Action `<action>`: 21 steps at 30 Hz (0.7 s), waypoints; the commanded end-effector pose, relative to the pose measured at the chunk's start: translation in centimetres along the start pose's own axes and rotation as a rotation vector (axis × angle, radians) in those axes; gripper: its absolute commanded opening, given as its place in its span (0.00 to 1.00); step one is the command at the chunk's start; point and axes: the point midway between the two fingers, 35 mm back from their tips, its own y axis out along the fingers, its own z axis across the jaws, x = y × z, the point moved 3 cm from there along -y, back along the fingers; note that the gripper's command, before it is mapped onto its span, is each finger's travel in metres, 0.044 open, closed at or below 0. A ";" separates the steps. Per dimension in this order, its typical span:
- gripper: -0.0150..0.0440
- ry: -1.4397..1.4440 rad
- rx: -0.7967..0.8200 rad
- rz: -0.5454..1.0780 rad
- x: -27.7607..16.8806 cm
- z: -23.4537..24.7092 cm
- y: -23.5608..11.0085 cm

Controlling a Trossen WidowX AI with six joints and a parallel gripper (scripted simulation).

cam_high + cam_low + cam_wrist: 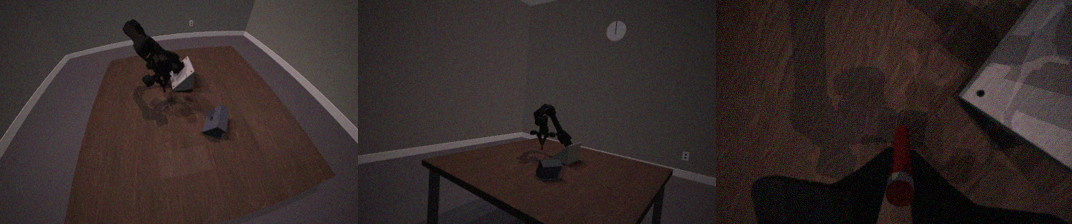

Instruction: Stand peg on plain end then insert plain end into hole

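Red and slim, the cylindrical peg with its white band sits pinched between the two dark fingers of the black robot arm; the fingers stand narrow, clamped on the peg near its banded end. In the wrist view the band lies close to the camera and the plain red end points away, down toward the brown wood-grain desk. In the exterior view the peg hangs roughly upright below the gripper, its lower tip above the desk surface with a gap beneath it. From the top view only a short red sliver of the peg shows under the gripper.

Just beside the gripper, to the right in the top view, stands a pale grey sloped wedge panel on the desk, its light face tilted upward. The wrist view shows one corner of that face with a small dark round hole near the corner; the peg is apart from it, not touching the panel.

Well apart from the arm, nearer the middle of the desk, rests a blue-grey wedge-shaped block with a small dark mark on its sloped face; whether that mark is a hole cannot be told. Dark shadows of the arm spread across the desk under the gripper. A round white wall clock hangs high on the grey wall, and a white wall socket sits low near the skirting.
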 end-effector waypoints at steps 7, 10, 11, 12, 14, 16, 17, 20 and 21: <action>0.25 0.032 -0.087 0.049 -1.5 -0.6 0.4; 0.25 0.041 -0.115 0.066 -2.0 -0.8 0.6; 0.25 0.044 -0.124 0.072 -2.1 -0.8 0.6; 0.25 0.047 -0.133 0.078 -2.3 -0.9 0.7; 0.25 0.052 -0.150 0.091 -2.7 -1.0 0.8; 0.25 0.057 -0.168 0.103 -3.0 -1.1 0.9; 0.25 0.060 -0.177 0.110 -3.2 -1.1 0.9; 0.25 0.068 -0.203 0.130 -3.7 -1.3 1.1; 0.25 0.070 -0.211 0.136 -3.9 -1.3 1.1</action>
